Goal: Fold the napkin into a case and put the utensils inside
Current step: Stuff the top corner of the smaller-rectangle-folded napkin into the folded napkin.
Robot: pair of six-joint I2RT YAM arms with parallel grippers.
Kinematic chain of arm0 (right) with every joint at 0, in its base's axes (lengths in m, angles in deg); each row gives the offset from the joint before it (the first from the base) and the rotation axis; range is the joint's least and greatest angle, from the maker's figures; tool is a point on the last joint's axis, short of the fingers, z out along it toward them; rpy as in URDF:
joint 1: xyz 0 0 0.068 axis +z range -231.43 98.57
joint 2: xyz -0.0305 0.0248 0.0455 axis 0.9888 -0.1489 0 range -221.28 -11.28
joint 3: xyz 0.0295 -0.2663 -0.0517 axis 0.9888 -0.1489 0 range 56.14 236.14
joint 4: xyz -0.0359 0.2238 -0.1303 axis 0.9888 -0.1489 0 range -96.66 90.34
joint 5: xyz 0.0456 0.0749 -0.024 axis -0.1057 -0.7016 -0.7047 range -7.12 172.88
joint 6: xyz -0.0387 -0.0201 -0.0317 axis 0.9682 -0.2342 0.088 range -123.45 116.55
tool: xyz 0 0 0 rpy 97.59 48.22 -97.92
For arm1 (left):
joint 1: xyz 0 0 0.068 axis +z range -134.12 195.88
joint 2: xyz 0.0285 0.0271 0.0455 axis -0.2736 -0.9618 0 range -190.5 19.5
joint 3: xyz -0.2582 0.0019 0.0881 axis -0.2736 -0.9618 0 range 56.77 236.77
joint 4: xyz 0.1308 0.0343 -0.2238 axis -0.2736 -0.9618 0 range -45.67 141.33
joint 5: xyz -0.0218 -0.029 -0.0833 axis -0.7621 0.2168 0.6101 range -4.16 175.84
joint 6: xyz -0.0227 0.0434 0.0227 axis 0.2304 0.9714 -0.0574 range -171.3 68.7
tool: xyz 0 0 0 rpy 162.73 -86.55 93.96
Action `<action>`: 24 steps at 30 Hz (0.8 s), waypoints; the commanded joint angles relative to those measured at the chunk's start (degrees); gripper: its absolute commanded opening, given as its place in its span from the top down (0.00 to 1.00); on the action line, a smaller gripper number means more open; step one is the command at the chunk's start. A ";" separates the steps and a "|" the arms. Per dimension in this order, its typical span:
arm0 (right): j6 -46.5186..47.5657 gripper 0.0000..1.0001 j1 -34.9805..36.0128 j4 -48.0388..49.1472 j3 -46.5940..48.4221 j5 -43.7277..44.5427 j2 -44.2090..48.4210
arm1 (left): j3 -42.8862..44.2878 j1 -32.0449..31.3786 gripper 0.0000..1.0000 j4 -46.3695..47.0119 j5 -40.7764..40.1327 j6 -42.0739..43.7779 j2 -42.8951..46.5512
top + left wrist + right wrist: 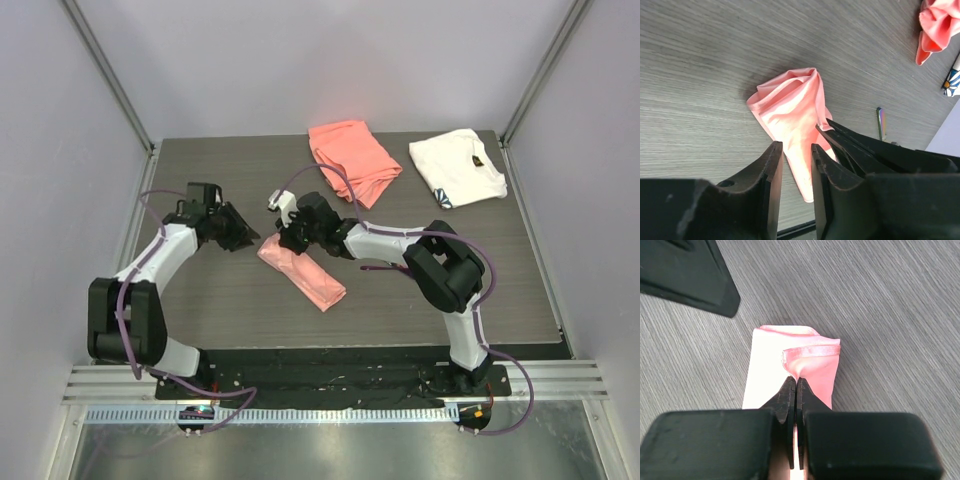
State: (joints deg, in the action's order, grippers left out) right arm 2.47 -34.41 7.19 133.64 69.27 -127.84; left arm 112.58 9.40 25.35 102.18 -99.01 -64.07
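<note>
One napkin [300, 272], folded into a narrow pink strip, lies diagonally at the centre of the tabletop [230, 300]. The right gripper [796, 381] is clenched on a raised fold at the strip's upper end. The left gripper [796, 150] sits just left of that end, slightly parted and grasping nothing. Two other cloths lie at the upper right: a coral cloth [352, 160] and a white cloth [457, 167] with a dark mark. One utensil [881, 122] shows in the left wrist view, right of the napkin.
</note>
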 commanded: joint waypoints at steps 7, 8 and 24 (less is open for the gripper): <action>-2.30 0.99 -0.27 -0.35 3.10 -0.63 0.19 | -2.55 0.06 0.71 8.56 3.08 -2.13 -6.69; -2.40 0.99 -0.27 -0.44 3.28 -0.63 0.10 | -2.64 0.06 0.71 9.62 3.87 -2.13 -7.56; -4.59 0.99 -1.32 -2.37 5.65 -2.65 -0.78 | -4.06 -1.25 1.00 17.27 4.57 -6.96 -4.48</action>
State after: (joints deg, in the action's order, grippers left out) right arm -0.81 -35.39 4.50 136.90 67.85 -128.45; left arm 104.85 8.44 38.25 104.26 -104.45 -66.50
